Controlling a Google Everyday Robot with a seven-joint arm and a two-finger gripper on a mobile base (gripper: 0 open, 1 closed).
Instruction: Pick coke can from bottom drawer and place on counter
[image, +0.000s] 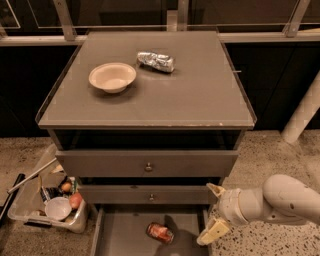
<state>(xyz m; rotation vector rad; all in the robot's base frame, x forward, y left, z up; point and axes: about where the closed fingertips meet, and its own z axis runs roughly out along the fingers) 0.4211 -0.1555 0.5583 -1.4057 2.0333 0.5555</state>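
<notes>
Gripper is at the right front edge of the open bottom drawer; its two pale fingers are spread wide apart with nothing between them. Coke can lies on its side on the drawer floor, near and to the left of the gripper's lower finger, not touching it. Counter is well above and left of the gripper, carrying a bowl and a crumpled foil packet.
</notes>
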